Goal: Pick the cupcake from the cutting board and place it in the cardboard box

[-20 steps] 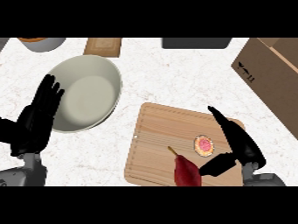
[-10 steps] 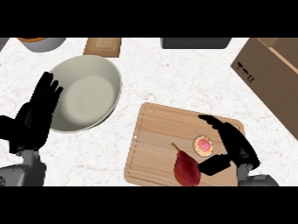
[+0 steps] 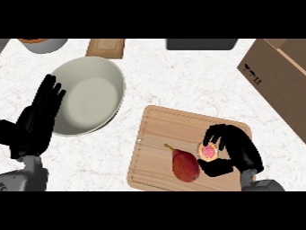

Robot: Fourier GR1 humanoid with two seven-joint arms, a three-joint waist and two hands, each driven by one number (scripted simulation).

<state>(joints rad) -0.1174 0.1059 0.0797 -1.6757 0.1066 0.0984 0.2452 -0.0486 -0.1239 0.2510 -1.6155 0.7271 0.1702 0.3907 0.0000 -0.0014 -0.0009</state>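
Observation:
A small cupcake (image 3: 208,151) with pink frosting sits on the wooden cutting board (image 3: 172,130) at the lower right of the head view. My right hand (image 3: 238,150) curls round the cupcake, fingers arching over its top and thumb below it. A red pear (image 3: 185,165) lies on the board just left of the cupcake. The cardboard box (image 3: 289,85) stands at the right edge, beyond the board. My left hand (image 3: 39,114) rests open at the left, fingers up, over the rim of a pale plate (image 3: 89,101).
Along the counter's back edge stand a grey bowl with orange contents (image 3: 44,43), a small wooden block (image 3: 106,47) and a dark tray (image 3: 202,43). Bare white counter (image 3: 188,81) lies between the board and the box.
My right hand has moved left over the board and its fingers have closed round the cupcake. The left hand has stayed still.

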